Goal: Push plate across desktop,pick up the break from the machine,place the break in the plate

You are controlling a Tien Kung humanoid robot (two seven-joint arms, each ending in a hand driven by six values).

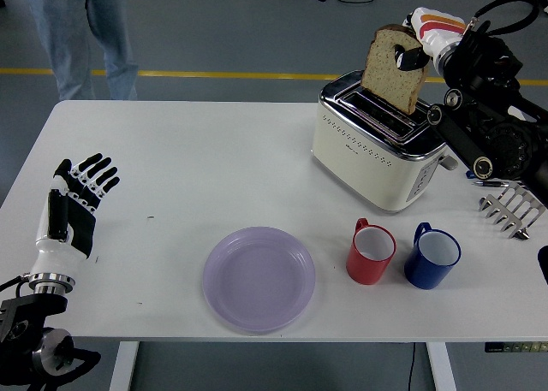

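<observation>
From up front, the right hand [425, 42] has its fingers [409, 59] pinching the upper corner of the bread slice [392, 68], lifted most of the way out with its lower edge still at the toaster [377, 151] slots. The purple plate [259, 278] sits near the desk [197, 168] front edge, with bare room all round, though the red mug [371, 252] and blue mug [432, 257] stand just right of it. The left hand [75, 207] rests at the left, fingers spread, holding nothing
</observation>
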